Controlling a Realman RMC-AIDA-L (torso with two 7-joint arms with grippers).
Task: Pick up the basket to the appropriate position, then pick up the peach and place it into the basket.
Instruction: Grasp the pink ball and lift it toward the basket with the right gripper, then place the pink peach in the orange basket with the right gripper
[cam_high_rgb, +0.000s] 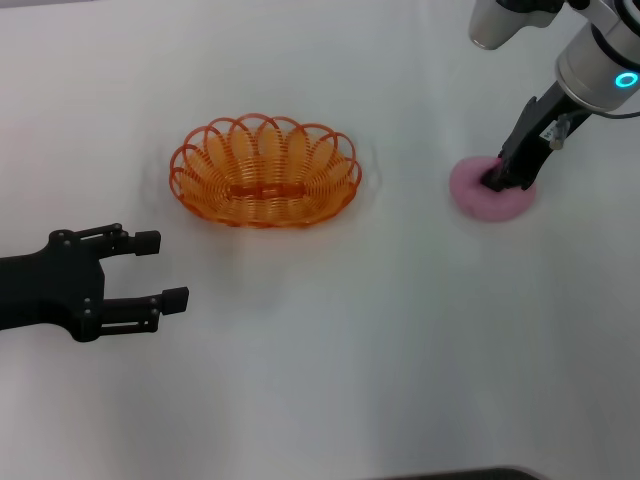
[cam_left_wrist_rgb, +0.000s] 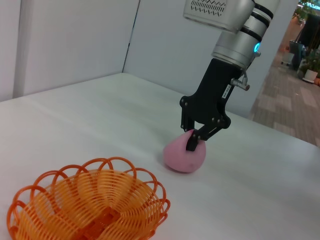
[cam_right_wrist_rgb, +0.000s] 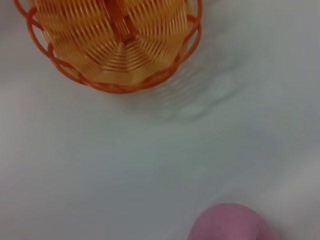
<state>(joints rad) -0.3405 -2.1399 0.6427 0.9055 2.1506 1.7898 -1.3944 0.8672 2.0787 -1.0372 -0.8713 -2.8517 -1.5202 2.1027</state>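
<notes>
1 basket (cam_high_rgb: 265, 172), 1 peach (cam_high_rgb: 478, 196), 2 claws: left (cam_high_rgb: 160, 270), right (cam_high_rgb: 497, 181).

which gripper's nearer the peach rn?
Right. The right gripper is down on the peach, fingers around it. The left gripper is open, far across beyond the basket.

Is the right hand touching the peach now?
Touching. The left wrist view shows the right hand with its fingers pressed on the peach, which rests on the table.

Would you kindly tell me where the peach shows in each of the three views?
Head view: the peach sits at right, under the right gripper.
Left wrist view: centre, on the table right of the basket.
Right wrist view: cut off by the bottom edge.
Shared landmark: the orange basket.
</notes>
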